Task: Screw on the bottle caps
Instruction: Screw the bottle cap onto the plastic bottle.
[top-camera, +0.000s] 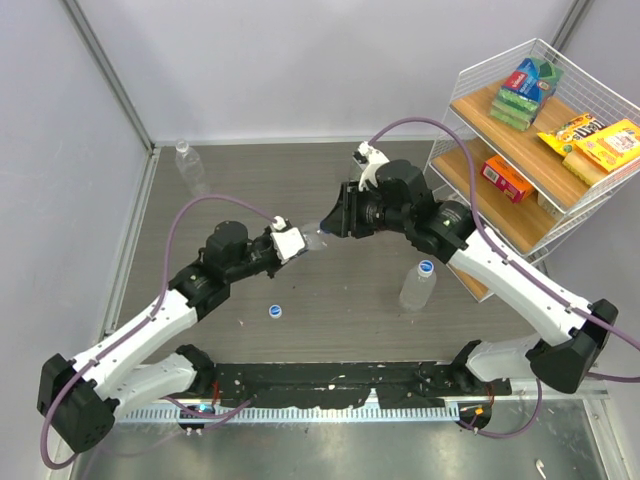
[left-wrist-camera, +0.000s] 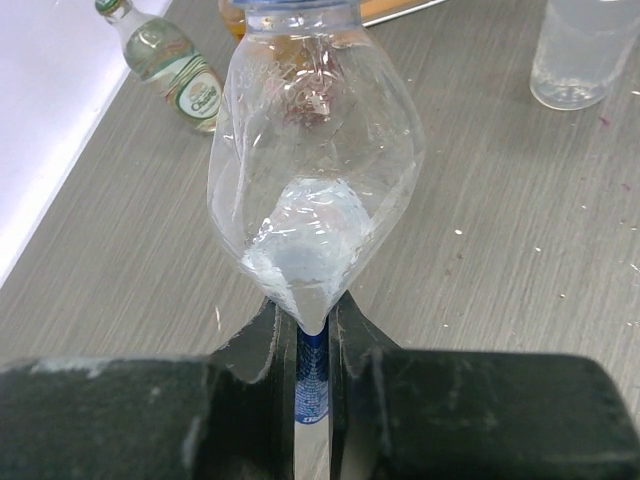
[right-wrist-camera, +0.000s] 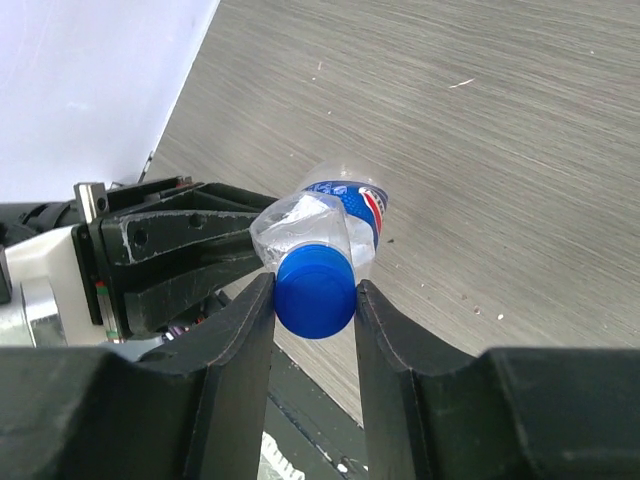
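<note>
A crushed clear bottle (top-camera: 314, 236) with a blue label hangs in the air between my two grippers. My left gripper (top-camera: 296, 243) is shut on its squeezed middle. In the left wrist view the bottle (left-wrist-camera: 315, 170) points away from the gripper (left-wrist-camera: 305, 318). My right gripper (top-camera: 338, 222) is shut on the dark blue cap (right-wrist-camera: 315, 288), which sits on the bottle's mouth (right-wrist-camera: 335, 215) between my right gripper's fingers (right-wrist-camera: 315, 292). A second clear bottle (top-camera: 416, 285) stands to the right with a white and blue cap on it. A loose white and blue cap (top-camera: 274, 311) lies on the table.
A clear bottle (top-camera: 188, 165) is at the back left corner. A white wire rack (top-camera: 480, 120) with boxed snacks on wooden shelves stands at the right. A black rail (top-camera: 330, 378) runs along the near edge.
</note>
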